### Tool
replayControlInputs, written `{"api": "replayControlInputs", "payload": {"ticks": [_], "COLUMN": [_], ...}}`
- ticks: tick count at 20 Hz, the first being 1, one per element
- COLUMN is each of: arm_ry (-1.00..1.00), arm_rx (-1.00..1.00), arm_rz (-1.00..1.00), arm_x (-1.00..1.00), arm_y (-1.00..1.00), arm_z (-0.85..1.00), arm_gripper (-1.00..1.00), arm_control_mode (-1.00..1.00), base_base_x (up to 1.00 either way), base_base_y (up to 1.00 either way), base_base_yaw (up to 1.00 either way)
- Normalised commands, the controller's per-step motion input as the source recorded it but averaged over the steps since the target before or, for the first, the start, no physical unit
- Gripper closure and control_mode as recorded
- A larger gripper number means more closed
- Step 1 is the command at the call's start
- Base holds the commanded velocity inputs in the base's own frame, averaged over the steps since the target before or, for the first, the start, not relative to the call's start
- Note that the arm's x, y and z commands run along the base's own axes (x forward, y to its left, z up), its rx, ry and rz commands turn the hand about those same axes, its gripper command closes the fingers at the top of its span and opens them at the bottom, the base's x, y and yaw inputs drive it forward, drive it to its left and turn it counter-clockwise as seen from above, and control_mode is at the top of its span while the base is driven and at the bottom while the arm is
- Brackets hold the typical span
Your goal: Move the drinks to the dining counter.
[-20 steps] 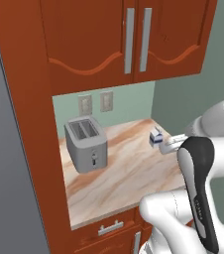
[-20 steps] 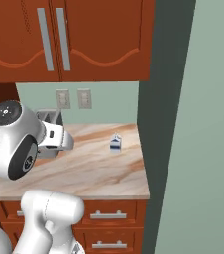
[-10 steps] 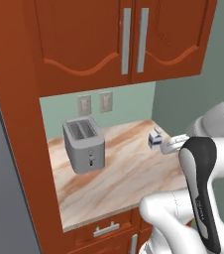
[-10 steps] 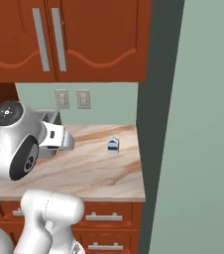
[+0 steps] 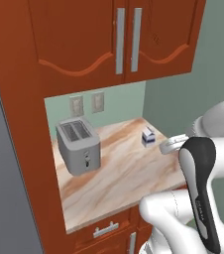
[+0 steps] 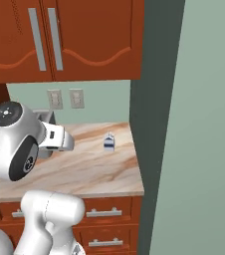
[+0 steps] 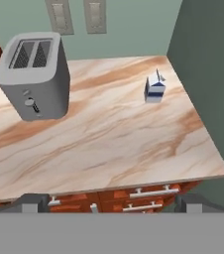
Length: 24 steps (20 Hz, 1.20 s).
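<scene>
One of the drinks, a small white-and-blue gable-top carton point(image 5: 147, 137) point(image 6: 108, 142) point(image 7: 154, 88), stands upright near the back right corner of a narrow marbled counter point(image 7: 109, 144), close to the green side wall. My gripper point(image 7: 111, 203) hangs in front of and above the counter's front edge. It is open wide, with nothing between its fingertips point(image 7: 30, 202), and well short of the carton. The white hand point(image 5: 173, 145) point(image 6: 59, 139) points toward the counter. The dining counter is out of view.
A grey two-slot toaster point(image 5: 79, 146) point(image 7: 33, 79) stands at the counter's left. Red-brown upper cabinets point(image 5: 124, 39) hang overhead, drawers point(image 7: 143, 196) sit below, and a green wall point(image 6: 204, 124) closes the right side. Two wall outlets point(image 7: 77, 15) sit behind.
The whole picture has shifted slightly as the base moved. Carton and toaster keep their places on the counter. The gripper stays open.
</scene>
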Motion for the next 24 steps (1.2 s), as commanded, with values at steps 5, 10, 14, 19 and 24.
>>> {"api": "replayControlInputs", "payload": {"ticks": [5, 10, 14, 19, 24], "arm_ry": [0.00, 0.00, 0.00, 0.00, 0.00], "arm_rx": [0.00, 0.00, 0.00, 0.00, 0.00], "arm_rz": [0.00, 0.00, -0.12, -0.38, -0.11], "arm_x": [0.00, 0.00, 0.16, 0.60, 0.48], "arm_y": [0.00, 0.00, 0.00, 0.00, -0.03], "arm_z": [0.00, 0.00, -0.01, 0.00, 0.00], "arm_gripper": [-1.00, -1.00, -1.00, -1.00, -1.00], "arm_control_mode": [1.00, 1.00, -1.00, -1.00, -1.00], "base_base_x": [1.00, 0.92, 0.52, 0.00, 0.00], "base_base_y": [-0.04, 0.00, 0.00, 0.00, 0.00], "base_base_yaw": [-0.51, -0.50, -0.37, 0.00, 0.00]}}
